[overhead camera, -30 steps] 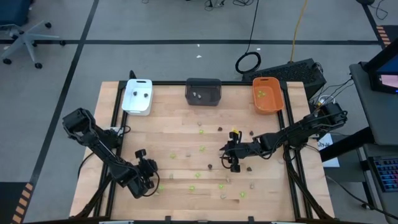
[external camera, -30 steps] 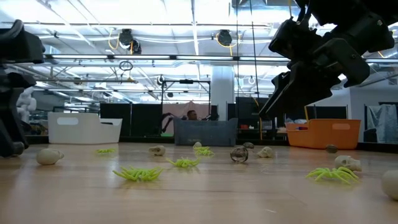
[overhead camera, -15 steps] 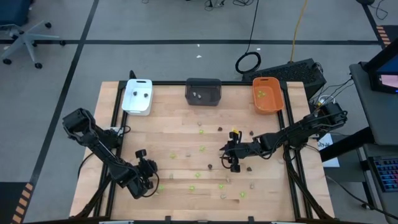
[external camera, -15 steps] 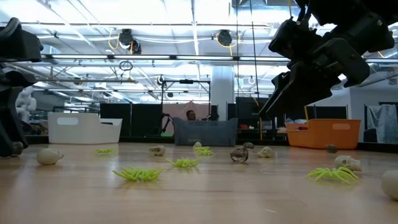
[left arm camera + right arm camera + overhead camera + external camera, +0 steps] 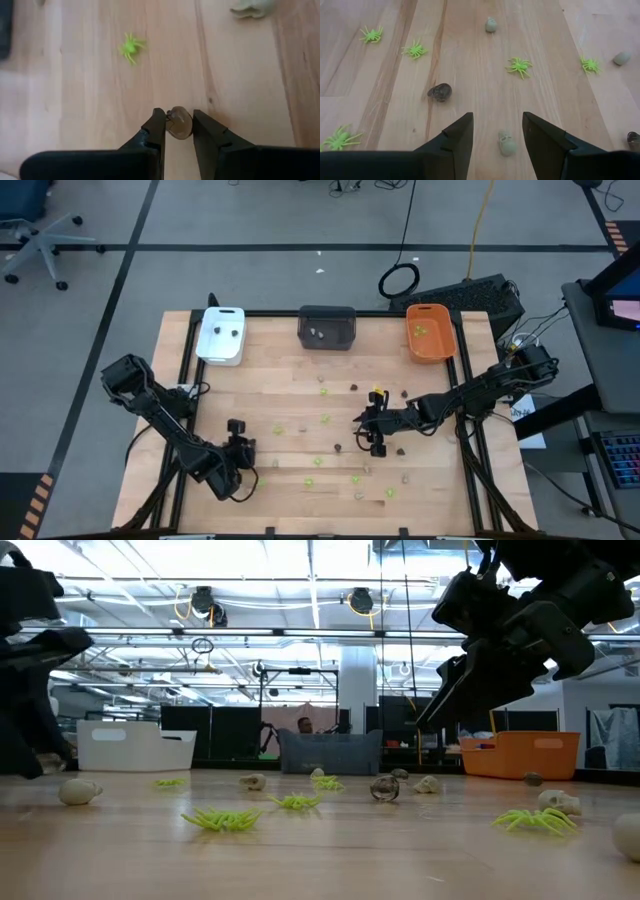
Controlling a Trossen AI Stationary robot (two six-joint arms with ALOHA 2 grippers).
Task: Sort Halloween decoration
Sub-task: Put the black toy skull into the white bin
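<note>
Wooden table (image 5: 290, 380) under the overhead camera has a white tray (image 5: 221, 335), dark grey tray (image 5: 327, 327) and orange tray (image 5: 430, 332) along the far edge, with spiders and skulls scattered mid-table; left gripper (image 5: 238, 442) is at the near-left, right gripper (image 5: 372, 430) mid-right. Low view: green spiders (image 5: 222, 820) and pale skulls (image 5: 80, 791) sit loose on the surface, and the right arm hangs clear above them. Left wrist view: left gripper (image 5: 178, 129) is clenched on a small brown skull-like piece (image 5: 178, 123), caught only at the fingertips, a green spider (image 5: 131, 47) lying well apart. Risk: that tip hold on a rounded piece looks marginal, so it could squirt out on the lift or carry and roll off. Right wrist view: right gripper (image 5: 498, 131) is released, jaws apart over a pale skull (image 5: 507, 142), dark piece (image 5: 440, 92) off to one side. Risk: a slightly off-centre descent could nudge the skull away instead of straddling it.
</note>
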